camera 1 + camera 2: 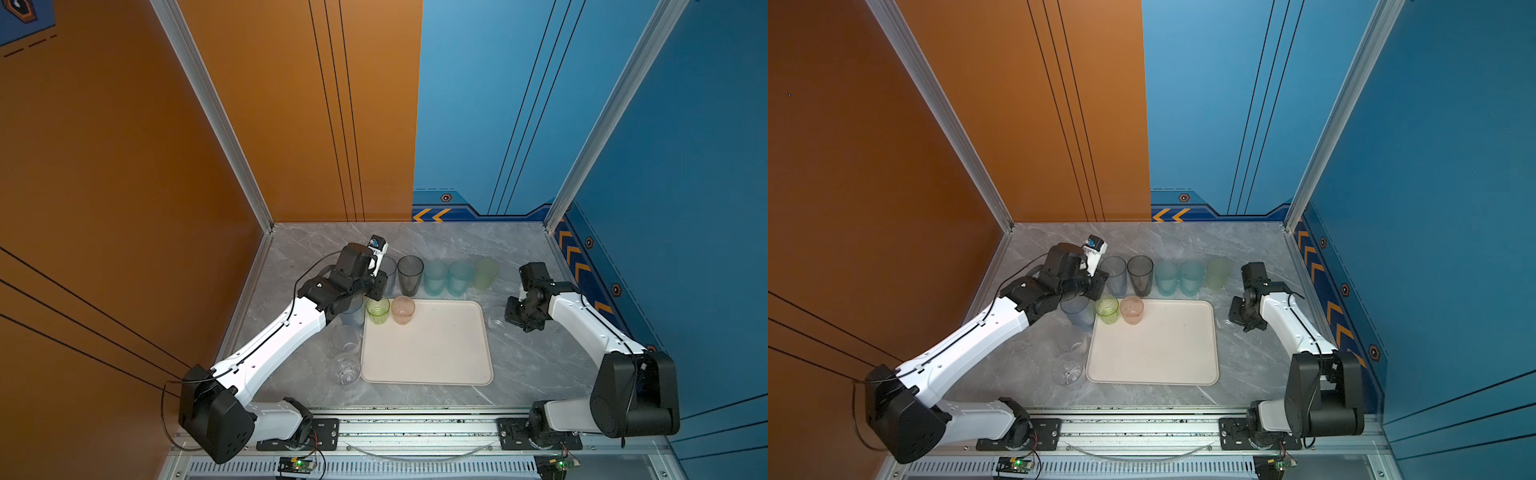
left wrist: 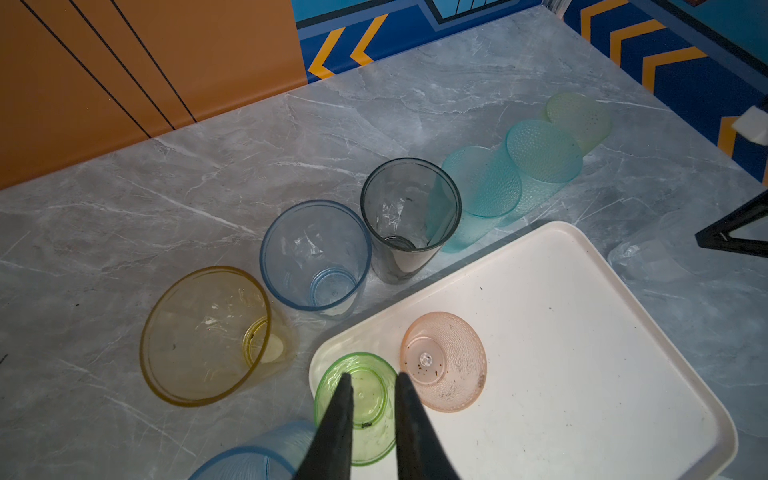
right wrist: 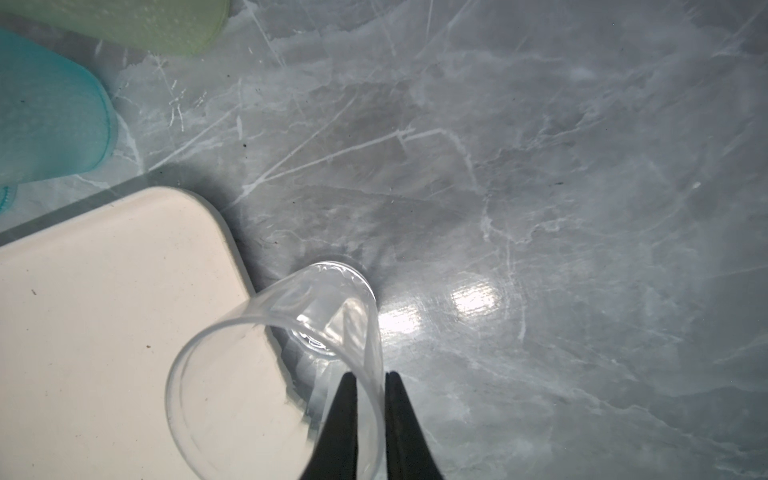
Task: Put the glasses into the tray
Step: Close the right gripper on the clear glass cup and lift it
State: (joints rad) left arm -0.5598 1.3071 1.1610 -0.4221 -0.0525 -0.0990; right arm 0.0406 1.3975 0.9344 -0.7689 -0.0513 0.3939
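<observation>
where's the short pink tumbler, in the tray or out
In: the short pink translucent tumbler stands upright inside the cream rectangular tray's raised rim, at a far corner.

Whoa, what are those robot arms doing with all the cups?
They're putting glasses into the tray. A green glass and a pink glass already stand in its far left corner. The left gripper hangs right over the green glass; whether it's holding it, I can't tell. The right gripper pinches the wall of a clear glass just beside the tray. The other glasses are on the table, outside the tray.
</observation>
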